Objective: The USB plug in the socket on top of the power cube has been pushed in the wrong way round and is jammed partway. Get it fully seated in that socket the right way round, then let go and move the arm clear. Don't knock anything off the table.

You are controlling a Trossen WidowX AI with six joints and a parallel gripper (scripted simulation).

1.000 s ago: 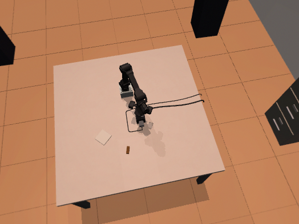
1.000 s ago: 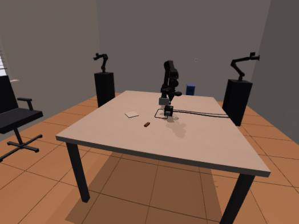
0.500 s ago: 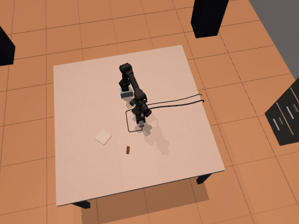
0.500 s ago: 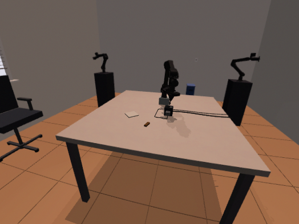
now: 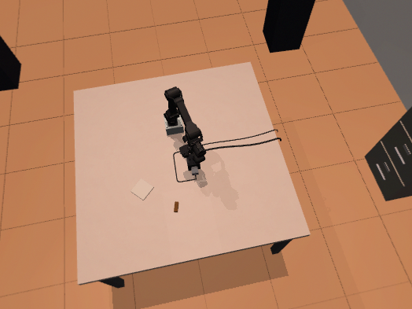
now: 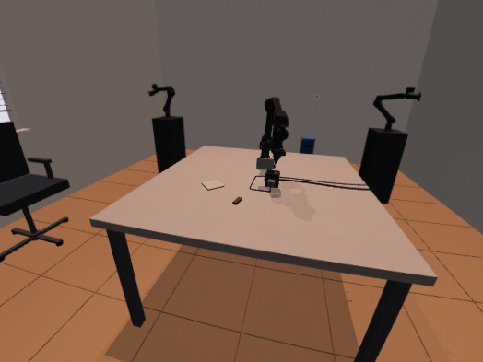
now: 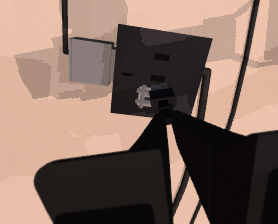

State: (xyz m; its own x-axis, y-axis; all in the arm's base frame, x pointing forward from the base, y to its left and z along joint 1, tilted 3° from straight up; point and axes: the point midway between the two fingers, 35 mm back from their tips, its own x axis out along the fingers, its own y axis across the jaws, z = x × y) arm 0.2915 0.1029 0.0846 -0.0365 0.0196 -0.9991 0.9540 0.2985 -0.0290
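The black power cube point(image 7: 165, 55) point(image 6: 273, 178) stands near the middle of the table point(image 5: 118, 136), with several slots in its top. The USB plug point(image 7: 145, 96) has a silver metal end and a black body, and it sits over the cube's top face. My gripper point(image 7: 167, 118) point(image 5: 195, 171) point(image 6: 272, 172) points down onto it from above and is shut on the plug's black body. I cannot tell how deep the plug sits in the socket. In the top view the arm hides the cube.
A grey box point(image 7: 90, 61) sits right beside the cube. Two black cables point(image 5: 244, 140) point(image 6: 332, 184) run to the table's right edge, and one loops left of the cube. A white pad point(image 5: 142, 189) point(image 6: 212, 184) and a small brown block point(image 5: 176, 207) point(image 6: 237, 200) lie front left.
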